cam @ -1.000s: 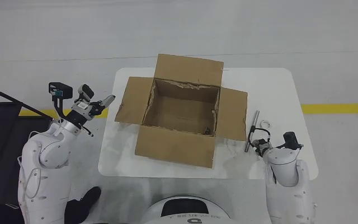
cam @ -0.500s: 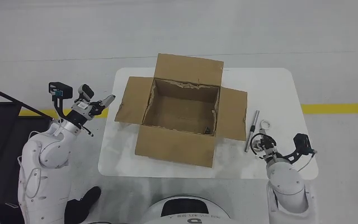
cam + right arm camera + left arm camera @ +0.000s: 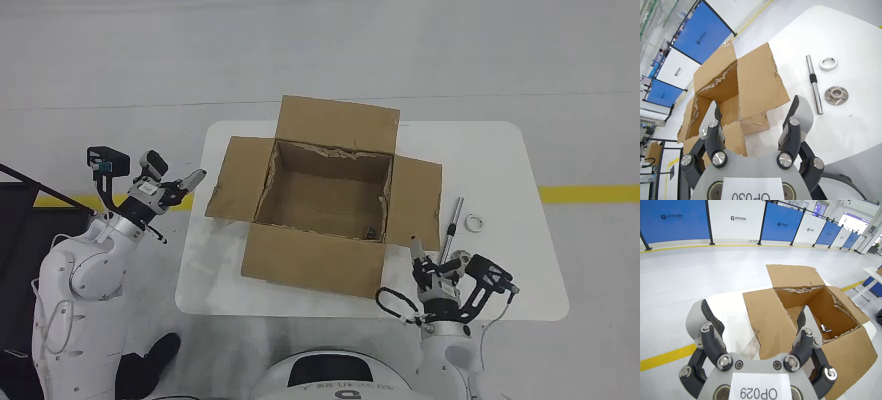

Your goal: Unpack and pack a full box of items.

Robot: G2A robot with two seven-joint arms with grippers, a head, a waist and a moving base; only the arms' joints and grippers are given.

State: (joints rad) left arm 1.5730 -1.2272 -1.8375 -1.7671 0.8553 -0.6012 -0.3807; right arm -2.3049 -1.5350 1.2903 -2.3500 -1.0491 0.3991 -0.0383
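An open cardboard box stands mid-table with all flaps folded out. A small metal piece lies on its floor near one corner, also seen as the small piece from above. On the white table, right of the box, lie a metal rod, a metal ring and a round flange. My right gripper hangs open and empty at the box's front right corner, left of the rod. My left gripper is open and empty, off the table's left edge, facing the box.
A yellow floor line runs behind the table on both sides. A black frame stands on the floor at far left. Bare table shows around the ring and along the front edge.
My right arm has swung from the table's right front edge by the rod to the front, near the box's front right corner. The left arm has stayed still.
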